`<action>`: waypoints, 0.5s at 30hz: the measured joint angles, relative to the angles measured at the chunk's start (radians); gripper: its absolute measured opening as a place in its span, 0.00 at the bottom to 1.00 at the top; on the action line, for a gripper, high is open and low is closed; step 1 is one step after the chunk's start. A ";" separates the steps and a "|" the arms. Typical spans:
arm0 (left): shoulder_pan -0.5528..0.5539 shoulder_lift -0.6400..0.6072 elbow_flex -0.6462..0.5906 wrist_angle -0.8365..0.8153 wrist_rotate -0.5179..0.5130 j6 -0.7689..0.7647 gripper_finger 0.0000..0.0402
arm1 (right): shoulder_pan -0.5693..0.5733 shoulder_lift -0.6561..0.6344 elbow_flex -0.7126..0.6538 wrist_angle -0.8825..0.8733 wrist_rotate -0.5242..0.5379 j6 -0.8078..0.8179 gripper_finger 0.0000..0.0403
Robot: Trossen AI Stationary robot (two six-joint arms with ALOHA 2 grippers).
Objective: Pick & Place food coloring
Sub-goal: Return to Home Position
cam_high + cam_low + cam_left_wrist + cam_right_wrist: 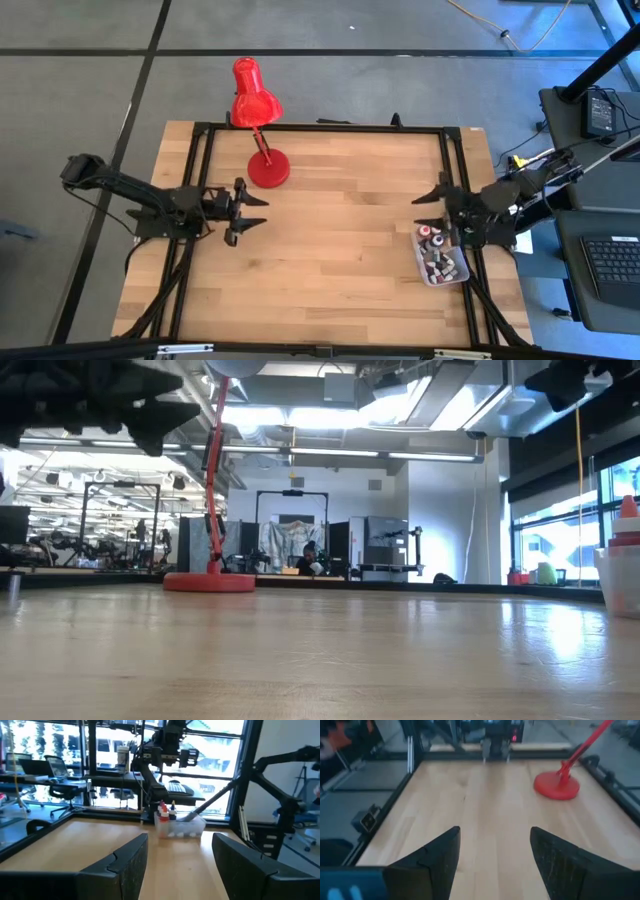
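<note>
Several small food coloring bottles (437,252) with pale caps and dark or red bodies stand and lie in a clear plastic tub (455,274) near the table's right edge. The left wrist view shows the tub (196,826) across the table, with bottles (163,811) upright in it. My right gripper (432,201) hovers open just on the far side of the tub, pointing toward the table's left, with nothing between its fingers (427,865). My left gripper (252,211) stands open near the left edge, pointing right, and is empty (180,865).
A large red desk lamp (255,95) stands on its round base (268,169) at the far left of the table, close to my left gripper. Black frame rails (330,128) run along the table's edges. Bare wood (340,230) lies between the two grippers.
</note>
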 joint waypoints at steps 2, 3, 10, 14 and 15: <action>0.032 -0.037 -0.030 -0.005 0.043 0.000 0.53 | -0.028 -0.050 -0.008 0.002 -0.016 -0.028 0.60; 0.052 -0.052 -0.044 -0.007 0.061 -0.006 0.53 | -0.041 -0.076 -0.013 0.006 -0.019 -0.042 0.60; 0.226 -0.142 -0.092 -0.060 0.175 -0.050 0.54 | -0.107 -0.237 -0.064 0.006 -0.094 -0.055 0.60; 0.333 -0.163 -0.092 -0.065 0.268 -0.051 0.54 | -0.121 -0.300 -0.102 -0.007 -0.096 -0.055 0.60; 0.361 -0.166 -0.092 -0.066 0.293 -0.051 0.54 | -0.124 -0.315 -0.109 -0.012 -0.096 -0.055 0.60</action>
